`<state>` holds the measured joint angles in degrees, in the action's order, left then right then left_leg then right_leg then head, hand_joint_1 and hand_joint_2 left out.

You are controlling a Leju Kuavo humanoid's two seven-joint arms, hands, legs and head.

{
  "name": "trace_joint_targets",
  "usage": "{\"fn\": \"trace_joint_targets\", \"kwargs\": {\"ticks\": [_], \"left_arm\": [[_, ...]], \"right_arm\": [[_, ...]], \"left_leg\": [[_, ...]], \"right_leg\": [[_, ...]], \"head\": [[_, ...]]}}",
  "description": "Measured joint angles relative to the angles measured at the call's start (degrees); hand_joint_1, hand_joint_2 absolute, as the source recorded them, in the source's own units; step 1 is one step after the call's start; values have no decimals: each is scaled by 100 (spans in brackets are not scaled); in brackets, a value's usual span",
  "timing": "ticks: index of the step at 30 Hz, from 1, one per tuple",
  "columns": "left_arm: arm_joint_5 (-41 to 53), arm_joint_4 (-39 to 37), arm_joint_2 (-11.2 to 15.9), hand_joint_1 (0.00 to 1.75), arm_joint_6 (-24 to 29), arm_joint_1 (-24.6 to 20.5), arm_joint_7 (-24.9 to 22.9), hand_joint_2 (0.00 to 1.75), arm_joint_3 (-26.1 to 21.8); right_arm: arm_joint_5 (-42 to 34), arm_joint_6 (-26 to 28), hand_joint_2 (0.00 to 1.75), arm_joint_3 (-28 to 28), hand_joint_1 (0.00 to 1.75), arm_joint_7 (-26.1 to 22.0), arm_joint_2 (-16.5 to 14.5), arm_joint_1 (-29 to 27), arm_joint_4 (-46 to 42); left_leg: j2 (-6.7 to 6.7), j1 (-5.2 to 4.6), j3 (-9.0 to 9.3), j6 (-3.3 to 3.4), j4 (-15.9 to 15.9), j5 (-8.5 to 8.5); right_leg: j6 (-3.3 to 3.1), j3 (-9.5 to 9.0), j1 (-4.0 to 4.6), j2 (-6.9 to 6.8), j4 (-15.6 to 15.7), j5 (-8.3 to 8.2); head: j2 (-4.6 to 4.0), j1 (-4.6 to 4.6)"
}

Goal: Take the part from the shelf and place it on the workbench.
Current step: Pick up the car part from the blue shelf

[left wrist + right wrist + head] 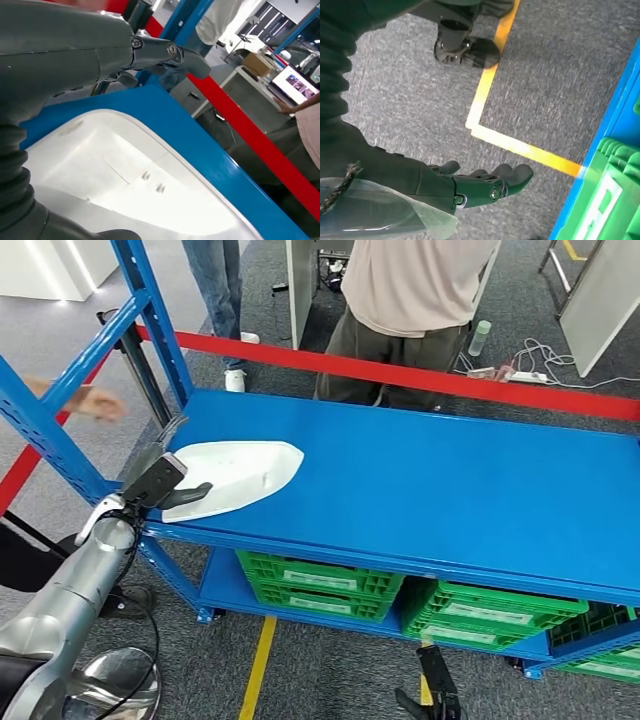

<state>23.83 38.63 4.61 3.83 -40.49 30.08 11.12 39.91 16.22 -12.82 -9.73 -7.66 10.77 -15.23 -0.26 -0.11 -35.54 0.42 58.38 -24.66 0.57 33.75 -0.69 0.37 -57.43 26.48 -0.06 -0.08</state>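
The white part [234, 478] lies flat on the blue shelf [453, 500], its near end bracketed by the left hand [162, 478] (fingers above, thumb below), evidently for lifting; whether it is gripped cannot be told. The right hand [486, 185] hangs open, fingers extended, holding nothing.

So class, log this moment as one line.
left robot hand: around white part's end | part: on blue shelf | right robot hand: open, hanging low

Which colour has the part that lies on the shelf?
The part is white, on the blue shelf. The head view shows it best.
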Motion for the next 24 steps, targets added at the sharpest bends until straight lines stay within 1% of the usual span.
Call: {"fn": "trace_joint_targets", "kwargs": {"ticks": [4,18,24], "left_arm": [[2,-21,-12,0,0,-27,-3,175,12],[80,-56,-10,0,-23,-55,-15,175,54],[357,-203,56,0,-210,-87,-266,175,194]], "right_arm": [[-62,-94,175,-1,0,-90,-1,-1,0],[-109,-128,175,-1,0,-116,-1,-6,0],[-41,-179,175,13,0,-152,0,-16,0]], "left_leg": [[1,-5,0,11,1,5],[1,10,1,12,-1,16],[2,10,1,11,-1,16]], "right_leg": [[23,2,-5,-1,2,-6],[23,11,10,0,-12,-7],[22,11,10,1,-12,-7]], "head": [[1,-3],[1,-3],[0,-2]]}}
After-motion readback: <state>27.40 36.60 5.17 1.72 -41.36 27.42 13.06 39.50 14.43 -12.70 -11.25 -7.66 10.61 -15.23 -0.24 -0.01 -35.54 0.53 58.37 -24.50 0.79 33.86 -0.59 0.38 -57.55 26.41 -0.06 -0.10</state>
